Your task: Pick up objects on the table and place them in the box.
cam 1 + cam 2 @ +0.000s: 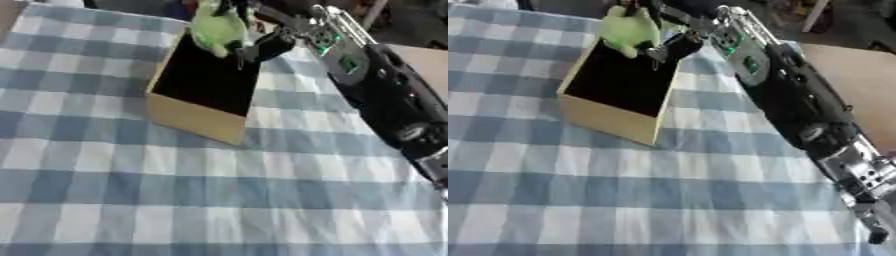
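Right arm reaches in from the right, right hand (262, 45) over the far end of the box (197, 117), fingers curled round a light-green soft object (214, 27). The object hangs above the box's dark opening, near its far rim, not yet released, not visibly resting on anything. Box stands on the blue-and-white checked cloth covering the bench (219, 200), open top, tan walls, inside looks black; can't tell if anything already lies inside.

Progress, as a judgement: this item is at the drop stage, carried and positioned, only release left. No other loose objects show on the cloth in either view, so this may be the last one, but the far edge is cut off, so not sure.

Object vs hand: the green thing sits at the fingertips, left of the palm, mostly in front of and below the fingers, directly over the box interior.

Left hand shows in neither view.
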Motion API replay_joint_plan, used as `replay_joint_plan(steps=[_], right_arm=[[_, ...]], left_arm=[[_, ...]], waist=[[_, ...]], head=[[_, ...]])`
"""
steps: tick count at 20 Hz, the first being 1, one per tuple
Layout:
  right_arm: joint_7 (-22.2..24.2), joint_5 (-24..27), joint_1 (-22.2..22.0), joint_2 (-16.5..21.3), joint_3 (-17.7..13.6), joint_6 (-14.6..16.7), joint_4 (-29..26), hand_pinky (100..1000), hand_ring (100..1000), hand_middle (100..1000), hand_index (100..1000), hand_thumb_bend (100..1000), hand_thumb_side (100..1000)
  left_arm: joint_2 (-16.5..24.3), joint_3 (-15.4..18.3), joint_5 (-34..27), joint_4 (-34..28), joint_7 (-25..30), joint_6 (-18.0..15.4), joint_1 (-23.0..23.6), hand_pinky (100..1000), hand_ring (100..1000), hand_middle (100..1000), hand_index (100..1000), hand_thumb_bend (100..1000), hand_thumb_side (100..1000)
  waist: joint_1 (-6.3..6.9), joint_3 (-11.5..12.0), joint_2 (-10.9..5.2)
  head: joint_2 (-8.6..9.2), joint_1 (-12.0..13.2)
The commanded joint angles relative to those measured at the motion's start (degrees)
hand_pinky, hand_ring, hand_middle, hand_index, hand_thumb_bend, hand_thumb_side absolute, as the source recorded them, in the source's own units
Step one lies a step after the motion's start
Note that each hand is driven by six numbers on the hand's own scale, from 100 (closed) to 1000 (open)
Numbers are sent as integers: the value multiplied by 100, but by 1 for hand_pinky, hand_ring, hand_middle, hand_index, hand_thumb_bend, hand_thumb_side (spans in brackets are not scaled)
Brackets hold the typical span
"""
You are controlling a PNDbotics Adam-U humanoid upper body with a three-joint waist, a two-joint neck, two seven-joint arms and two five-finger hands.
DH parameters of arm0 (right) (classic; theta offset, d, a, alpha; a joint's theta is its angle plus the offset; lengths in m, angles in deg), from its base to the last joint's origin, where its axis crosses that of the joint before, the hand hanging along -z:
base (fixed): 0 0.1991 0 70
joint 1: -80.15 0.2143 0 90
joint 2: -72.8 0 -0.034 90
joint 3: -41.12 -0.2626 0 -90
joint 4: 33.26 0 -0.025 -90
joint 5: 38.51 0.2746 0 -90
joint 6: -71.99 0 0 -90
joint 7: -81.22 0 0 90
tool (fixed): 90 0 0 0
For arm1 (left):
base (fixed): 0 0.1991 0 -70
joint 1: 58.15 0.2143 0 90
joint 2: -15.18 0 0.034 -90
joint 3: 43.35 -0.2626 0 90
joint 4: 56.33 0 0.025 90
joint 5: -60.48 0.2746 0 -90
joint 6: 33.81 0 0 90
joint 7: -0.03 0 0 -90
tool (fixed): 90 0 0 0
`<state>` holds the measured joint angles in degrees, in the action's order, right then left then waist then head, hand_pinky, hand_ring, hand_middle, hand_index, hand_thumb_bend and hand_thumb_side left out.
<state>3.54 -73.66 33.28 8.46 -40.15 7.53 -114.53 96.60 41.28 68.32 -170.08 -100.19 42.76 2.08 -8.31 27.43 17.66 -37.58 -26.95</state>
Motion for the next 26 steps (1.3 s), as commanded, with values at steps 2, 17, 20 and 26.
replay_joint_plan(steps=[2,17,20,26], right_arm=[[-75,-359,151,50,35,124,39,592,428,301,538,100,100],[-26,-1190,-133,145,182,440,-183,703,520,399,601,100,100],[149,-1252,-150,154,207,521,-272,773,662,525,712,100,100],[594,-1673,-161,160,191,604,-478,924,841,740,861,245,100]], left_arm=[[-3,-13,-29,-84,36,-8,-99,412,743,786,613,100,725],[0,-1,-10,-84,34,22,-49,410,744,788,611,100,729],[-3,-3,-11,-84,36,29,-42,410,744,789,611,100,730],[-13,-7,-15,-84,43,29,-34,411,745,789,611,100,729]], waist=[[22,31,-89],[49,-68,-79],[48,-84,-80],[45,-96,-85]], head=[[75,-47],[72,27],[66,30],[54,53]])
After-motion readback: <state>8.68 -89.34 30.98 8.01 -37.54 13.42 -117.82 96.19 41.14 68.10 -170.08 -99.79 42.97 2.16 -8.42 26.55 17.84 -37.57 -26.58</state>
